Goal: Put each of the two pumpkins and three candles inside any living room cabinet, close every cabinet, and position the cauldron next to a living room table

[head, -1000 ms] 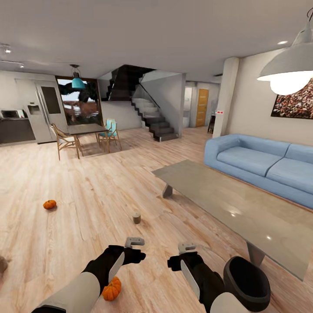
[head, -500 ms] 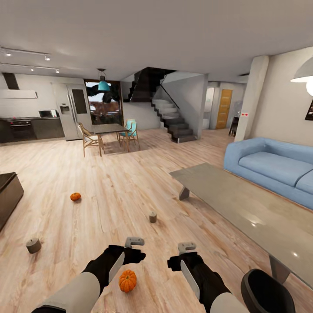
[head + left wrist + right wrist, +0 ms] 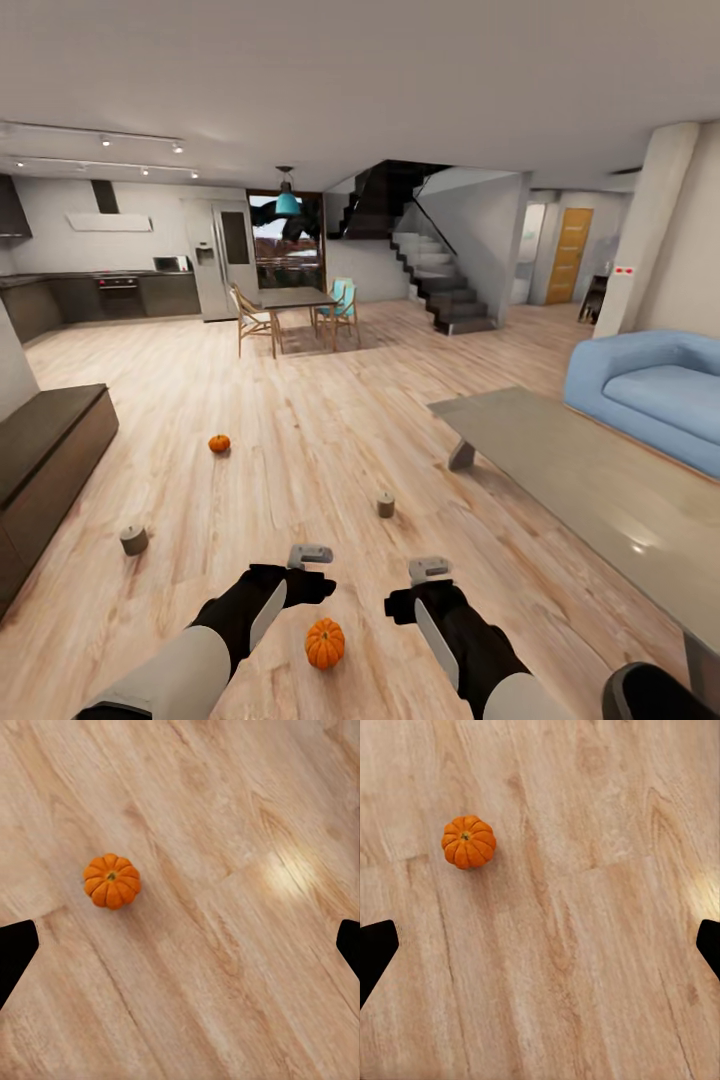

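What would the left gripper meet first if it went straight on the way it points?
Most likely bare floor. The left gripper, open and empty, points down at the planks, and the pumpkin lies off to one side of that line, though depth is unclear.

Floor [image 3: 300,420]: light wood planks, satin sheen, visible grain.
Table [image 3: 560,470]: pale smooth top, glossy, light reflections.
Cabinet [image 3: 50,450]: dark brown wood, matt.
Near pumpkin [image 3: 324,643]: orange, ribbed, matt.
Sofa [image 3: 660,395]: blue cloth, soft-looking.
Candles [image 3: 134,539]: tan, dull.
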Controlling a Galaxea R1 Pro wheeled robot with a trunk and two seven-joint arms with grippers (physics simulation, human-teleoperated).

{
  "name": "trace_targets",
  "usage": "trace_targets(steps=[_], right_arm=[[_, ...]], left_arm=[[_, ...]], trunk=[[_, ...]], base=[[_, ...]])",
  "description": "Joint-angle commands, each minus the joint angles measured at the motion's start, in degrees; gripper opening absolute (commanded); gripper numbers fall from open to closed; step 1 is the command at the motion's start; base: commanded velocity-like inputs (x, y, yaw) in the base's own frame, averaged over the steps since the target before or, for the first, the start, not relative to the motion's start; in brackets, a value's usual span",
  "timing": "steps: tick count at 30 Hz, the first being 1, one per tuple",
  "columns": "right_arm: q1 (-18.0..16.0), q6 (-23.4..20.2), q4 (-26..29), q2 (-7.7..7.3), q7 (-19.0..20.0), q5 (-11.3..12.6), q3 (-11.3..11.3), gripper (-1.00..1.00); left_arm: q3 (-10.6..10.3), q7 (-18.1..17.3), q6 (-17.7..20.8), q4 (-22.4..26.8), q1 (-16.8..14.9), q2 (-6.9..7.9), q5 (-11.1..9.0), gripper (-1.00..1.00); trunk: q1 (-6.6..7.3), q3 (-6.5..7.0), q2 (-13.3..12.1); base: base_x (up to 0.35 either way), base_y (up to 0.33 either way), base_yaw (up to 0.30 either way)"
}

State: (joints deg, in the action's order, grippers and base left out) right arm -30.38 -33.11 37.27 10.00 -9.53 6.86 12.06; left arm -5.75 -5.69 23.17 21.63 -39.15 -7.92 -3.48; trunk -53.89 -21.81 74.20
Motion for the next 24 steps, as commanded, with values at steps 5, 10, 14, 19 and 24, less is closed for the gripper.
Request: trace_targets(steps=[5,10,14,19,24], right_arm=[[-0.02,-0.16,0.08,0.0,-0.57,0.61,2.06,1.0],[0.04,-0.12,0.08,0.0,-0.58,0.61,2.74,1.0],[0.04,-0.14,0.08,0.0,-0.58,0.61,2.84,1.0],[0.06,-0.12,0.08,0.0,-0.58,0.61,2.87,1.0],[0.03,-0.12,0.08,0.0,-0.58,0.61,2.88,1.0]], left_arm=[[-0.32,0.05,0.24,0.08,-0.04,0.02,-0.31,1.0],[-0.32,0.05,0.29,0.08,-0.03,0.01,-0.3,1.0],[-0.32,0.05,0.29,0.08,0.0,0.01,-0.3,1.0],[-0.32,0.04,0.28,0.05,-0.02,0.01,-0.3,1.0],[-0.32,0.0,0.26,0.06,0.02,0.01,-0.3,1.0]], trunk=[[0.0,0.17,0.04],[0.0,0.42,0.04],[0.0,0.62,0.04],[0.0,0.88,0.04],[0.0,1.14,0.04]], base=[[0.0,0.0,0.269],[0.0,-0.022,0.266],[0.0,-0.088,0.262],[0.0,-0.113,0.259],[0.0,-0.061,0.253]])
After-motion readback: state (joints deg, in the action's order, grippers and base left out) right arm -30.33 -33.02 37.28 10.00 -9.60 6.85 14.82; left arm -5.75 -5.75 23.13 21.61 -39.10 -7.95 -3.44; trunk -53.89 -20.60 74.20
